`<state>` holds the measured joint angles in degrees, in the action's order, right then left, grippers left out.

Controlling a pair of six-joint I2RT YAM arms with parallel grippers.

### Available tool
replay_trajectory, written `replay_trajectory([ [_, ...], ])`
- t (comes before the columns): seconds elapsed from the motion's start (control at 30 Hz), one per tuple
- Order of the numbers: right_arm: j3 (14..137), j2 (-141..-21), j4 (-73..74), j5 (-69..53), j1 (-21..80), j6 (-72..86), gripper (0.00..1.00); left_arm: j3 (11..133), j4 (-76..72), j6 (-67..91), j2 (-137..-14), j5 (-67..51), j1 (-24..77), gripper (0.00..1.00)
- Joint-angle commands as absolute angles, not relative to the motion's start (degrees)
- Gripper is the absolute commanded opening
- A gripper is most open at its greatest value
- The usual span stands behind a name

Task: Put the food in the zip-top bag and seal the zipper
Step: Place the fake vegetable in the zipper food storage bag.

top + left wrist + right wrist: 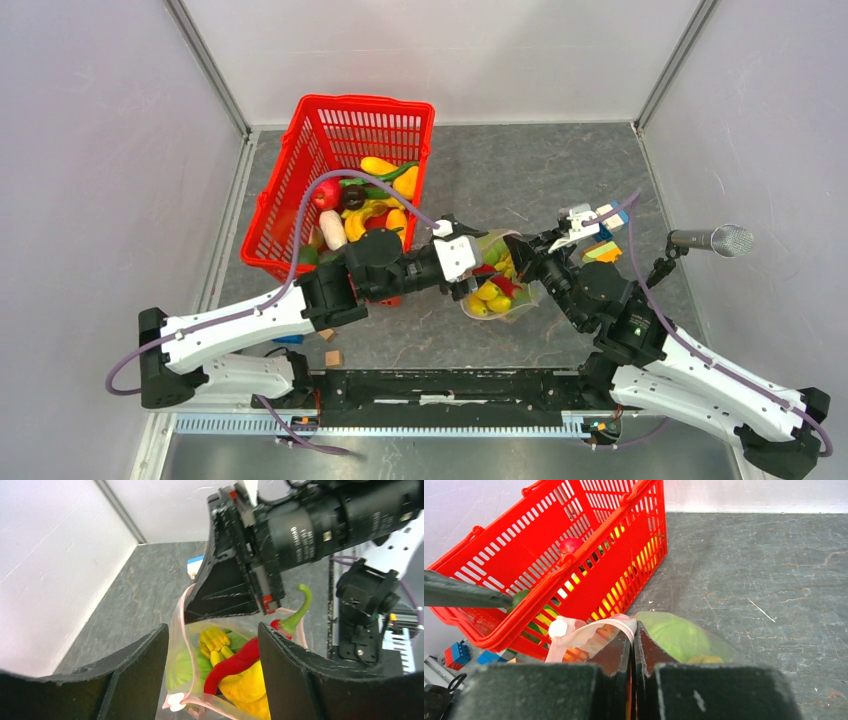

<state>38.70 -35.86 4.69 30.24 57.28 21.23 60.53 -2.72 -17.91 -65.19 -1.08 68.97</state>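
Starting from the left, a red mesh basket (pixel 330 125) lies tilted on the grey table (pixel 560 170), and loose toy food (pixel 370 205) fills its lower half: yellow, green, red and white pieces. A blue block (pixel 458 653) sits at the basket's near left corner. The left arm passes in front of the basket's near right corner. Just right of that corner the left gripper (pixel 212 675) hangs over the zip-top bag (pixel 525 298), its fingers (pixel 135 680) wide apart and clamped on nothing. The bag's open mouth shows between them. Inside the bag, a red chilli (pixel 235 665) with a green stem leans over a yellow piece (pixel 250 690), beside small yellow bananas (pixel 214 641) and a green cabbage ball (pixel 676 636). The zipper (pixel 184 630), a thin pink strip, curves round the mouth unsealed, with a white slider tab (pixel 558 628) on it. On the bag's side away from the basket, the right gripper (pixel 634 635) has its fingers pressed together on the bag's rim, holding it up. White print on the right arm's black motor housing (pixel 305 535) is too blurred to read. Coloured blocks (pixel 603 251) lie further right of the basket, and a microphone (pixel 715 240) stands furthest from it
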Motion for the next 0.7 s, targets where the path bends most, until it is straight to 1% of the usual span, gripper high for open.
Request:
replay_trajectory([
  [0.0, 39.39, -35.40, -1.42, 31.10, 57.48, 21.82, 0.06, 63.98, 2.43, -14.10, -65.99, -8.53, 68.91, 0.70],
  [0.13, 39.55, -35.52, -1.41, 30.99, 57.48, 21.84, 0.07, 66.39, 6.57, -13.49, -67.66, -13.73, 68.94, 0.68],
  [0.23, 39.55, -35.50, -1.23, 31.46, 57.48, 21.85, 0.07, 68.81, 10.09, -12.21, -69.05, -17.53, 68.96, 0.69],
  [0.33, 39.53, -35.51, -1.23, 31.79, 57.47, 22.15, 0.07, 68.84, 9.28, -9.68, -70.25, -18.18, 69.21, 0.70],
  [0.4, 39.55, -35.55, -0.73, 32.57, 57.48, 22.77, 0.07, 67.43, 6.37, -7.32, -70.33, -14.81, 70.41, 0.70],
  [0.5, 39.72, -35.71, -0.16, 33.90, 57.46, 23.50, 0.07, 63.91, 0.44, -4.79, -69.45, -10.58, 72.76, 0.75],
  [0.57, 40.03, -35.97, -0.17, 34.54, 57.48, 24.00, 0.07, 62.24, -4.95, -3.08, -69.07, -8.30, 74.54, 0.75],
  [0.67, 40.43, -36.46, 1.31, 35.15, 57.48, 24.36, 0.07, 62.07, -8.26, -0.62, -70.01, -4.32, 77.22, 0.75],
])
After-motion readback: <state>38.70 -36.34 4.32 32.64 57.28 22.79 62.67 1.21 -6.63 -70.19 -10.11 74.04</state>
